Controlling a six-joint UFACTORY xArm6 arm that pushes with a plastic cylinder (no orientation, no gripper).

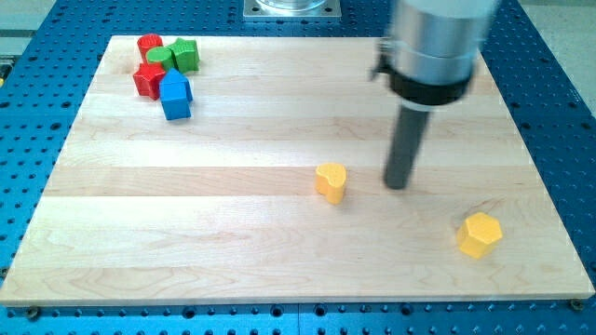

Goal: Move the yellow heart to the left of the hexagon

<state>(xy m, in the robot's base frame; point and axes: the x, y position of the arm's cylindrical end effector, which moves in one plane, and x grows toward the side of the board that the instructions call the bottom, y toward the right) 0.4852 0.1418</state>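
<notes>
A yellow heart (331, 180) lies on the wooden board (233, 242) near the middle. A yellow hexagon (480, 234) lies at the view's lower right, well to the right of the heart and a little lower. My tip (398, 185) rests on the board between them, a short way to the right of the heart and apart from it, up and left of the hexagon.
A cluster of blocks sits at the view's top left: a red block (149, 44), a green block (162, 57), a green block (185, 55), a red block (148, 79) and two blue blocks (175, 95).
</notes>
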